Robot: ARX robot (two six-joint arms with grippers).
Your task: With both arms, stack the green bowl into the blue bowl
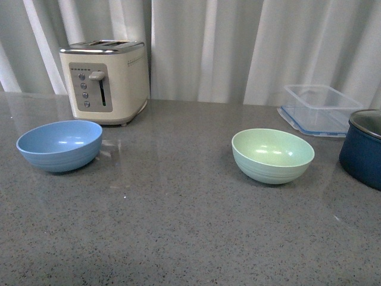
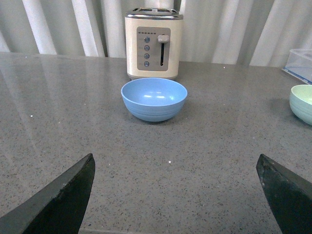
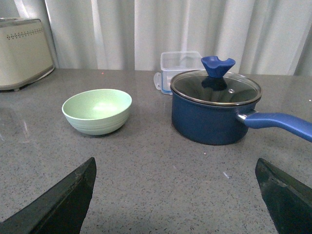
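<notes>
The blue bowl point(image 1: 59, 145) sits upright and empty on the grey counter at the left, in front of the toaster. The green bowl point(image 1: 272, 155) sits upright and empty at the right. Neither arm shows in the front view. In the left wrist view the left gripper point(image 2: 175, 161) is open and empty, well short of the blue bowl point(image 2: 154, 99); the green bowl's edge point(image 2: 302, 103) shows at the side. In the right wrist view the right gripper point(image 3: 175, 163) is open and empty, short of the green bowl point(image 3: 97, 110).
A cream toaster point(image 1: 105, 80) stands behind the blue bowl. A clear plastic container point(image 1: 315, 109) lies at the back right. A dark navy pot point(image 1: 363, 148) with glass lid stands right of the green bowl, its handle point(image 3: 280, 124) sticking out. White curtains hang behind the counter point(image 1: 178, 226).
</notes>
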